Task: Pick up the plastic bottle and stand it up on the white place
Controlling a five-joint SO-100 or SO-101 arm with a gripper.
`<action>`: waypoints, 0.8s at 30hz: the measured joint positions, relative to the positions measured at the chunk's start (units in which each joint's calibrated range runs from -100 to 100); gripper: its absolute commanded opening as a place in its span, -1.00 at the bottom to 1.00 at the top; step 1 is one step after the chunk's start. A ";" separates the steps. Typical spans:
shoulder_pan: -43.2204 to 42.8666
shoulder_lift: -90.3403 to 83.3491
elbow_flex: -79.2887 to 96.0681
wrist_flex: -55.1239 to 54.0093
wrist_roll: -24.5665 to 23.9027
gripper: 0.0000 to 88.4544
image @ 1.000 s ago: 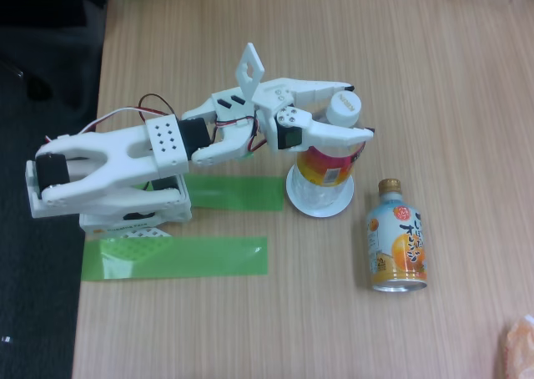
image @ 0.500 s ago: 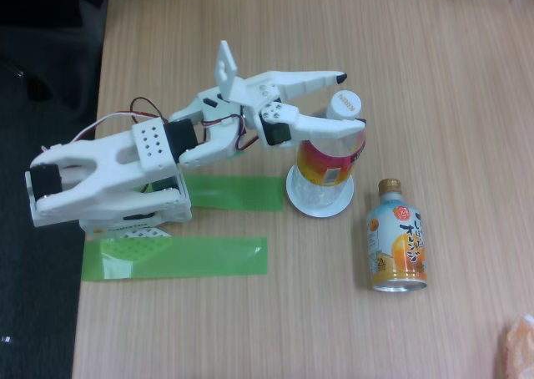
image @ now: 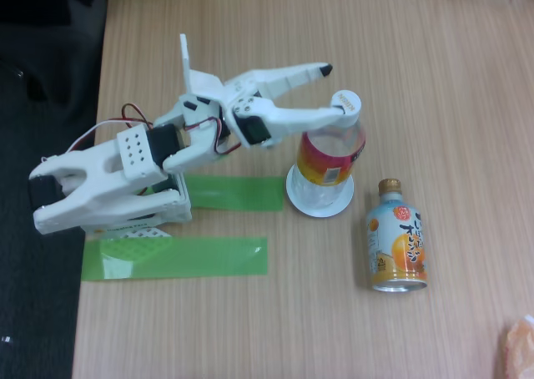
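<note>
The plastic bottle, clear with a white cap and a red-to-yellow label band, stands upright on the white place, a small round white dish. My gripper is open and sits up and to the left of the bottle's cap. One finger points past the cap above it, and the other ends just beside the cap. Nothing is held between the fingers.
An orange-and-pale-blue drink can-bottle with a gold cap lies to the right of the dish. Two green tape strips lie on the wooden table by the arm's base. The table's left edge drops to a dark floor.
The gripper has moved away from the bottle's neck and pulled back to the upper left, rising as it went. The bottle stays upright on the dish.
</note>
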 measured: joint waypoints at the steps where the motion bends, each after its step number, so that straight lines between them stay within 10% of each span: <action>1: 0.30 -1.09 0.45 0.00 1.63 -0.26; 24: 9.64 -16.25 4.79 0.00 39.64 -0.27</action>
